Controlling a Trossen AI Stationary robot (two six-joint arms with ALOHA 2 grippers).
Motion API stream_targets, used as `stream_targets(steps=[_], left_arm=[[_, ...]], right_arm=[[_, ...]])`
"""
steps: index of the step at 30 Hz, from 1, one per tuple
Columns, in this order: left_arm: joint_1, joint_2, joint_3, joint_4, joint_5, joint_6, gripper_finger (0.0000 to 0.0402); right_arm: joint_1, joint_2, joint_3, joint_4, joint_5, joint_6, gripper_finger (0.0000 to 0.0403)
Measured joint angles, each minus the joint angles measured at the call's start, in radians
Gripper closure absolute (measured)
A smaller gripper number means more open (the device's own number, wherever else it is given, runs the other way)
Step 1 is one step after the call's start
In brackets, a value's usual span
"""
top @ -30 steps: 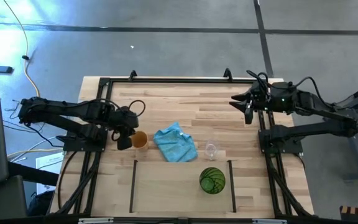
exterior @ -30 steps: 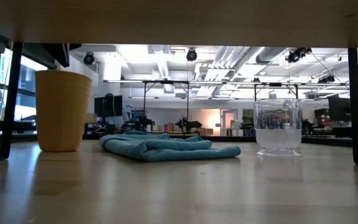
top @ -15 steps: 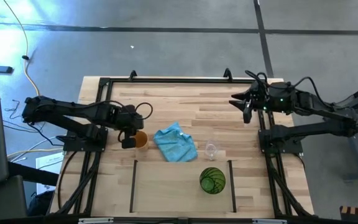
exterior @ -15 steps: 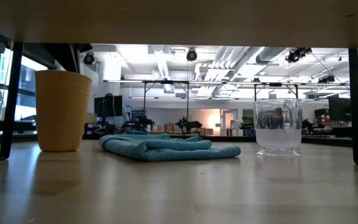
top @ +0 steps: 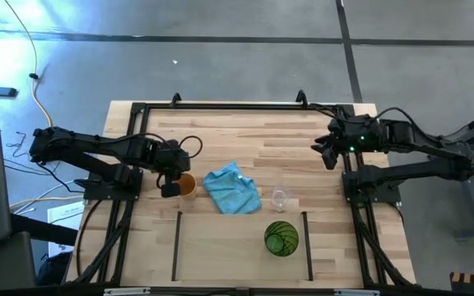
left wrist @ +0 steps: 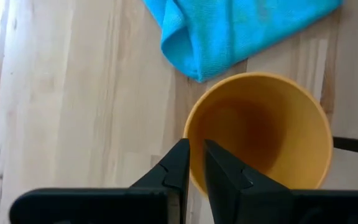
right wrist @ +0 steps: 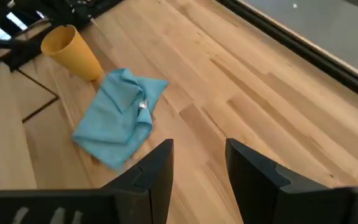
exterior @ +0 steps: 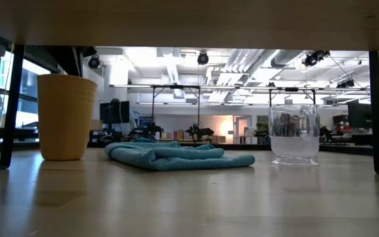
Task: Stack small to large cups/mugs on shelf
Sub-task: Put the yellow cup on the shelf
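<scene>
Near the table's left side, the rim of the orange cup [left wrist: 258,129], opaque, tapered and upright, is at the left gripper's fingertips, just beside the blue cloth [top: 232,188]. Between cloth and green tumbler [top: 281,238], the clear glass [top: 280,197] is standing. By the right edge, the right gripper [right wrist: 199,163] is being held open.

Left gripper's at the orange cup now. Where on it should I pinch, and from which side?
Pinch the rim wall of the orange cup from above. It stands upright, mouth open, and the left gripper already straddles the rim on the side away from the blue cloth.
</scene>
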Motion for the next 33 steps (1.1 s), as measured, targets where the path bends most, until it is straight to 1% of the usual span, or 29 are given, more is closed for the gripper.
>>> stream_targets(steps=[4,7,15,19,22,24,33], left_arm=[[0.0,0.0,0.0,0.0,0.033,0.015,0.0366],[0.0,0.0,0.0,-0.005,0.037,0.015,0.0366],[0.0,0.02,0.0,-0.003,-0.016,0.018,0.0366],[0.0,0.044,0.0,-0.007,-0.011,0.014,0.0366],[0.0,0.061,0.0,-0.015,0.012,-0.004,0.0366],[0.0,0.06,0.0,-0.013,0.031,-0.012,0.0366],[-0.001,0.054,0.018,-0.011,0.035,-0.05,0.0366]], right_arm=[[0.0,0.0,0.0,0.057,0.0,0.0,0.0265],[0.0,0.0,0.0,0.091,-0.013,-0.003,0.0265],[0.0,0.0,0.0,0.104,-0.016,-0.005,0.0265],[0.0,0.0,0.0,0.11,-0.019,-0.005,0.0265],[0.0,0.001,0.0,0.118,-0.019,-0.005,0.0265],[0.001,0.002,0.0,0.121,-0.019,-0.012,0.0265],[0.0,0.002,0.0,0.139,-0.025,-0.043,0.0265]])
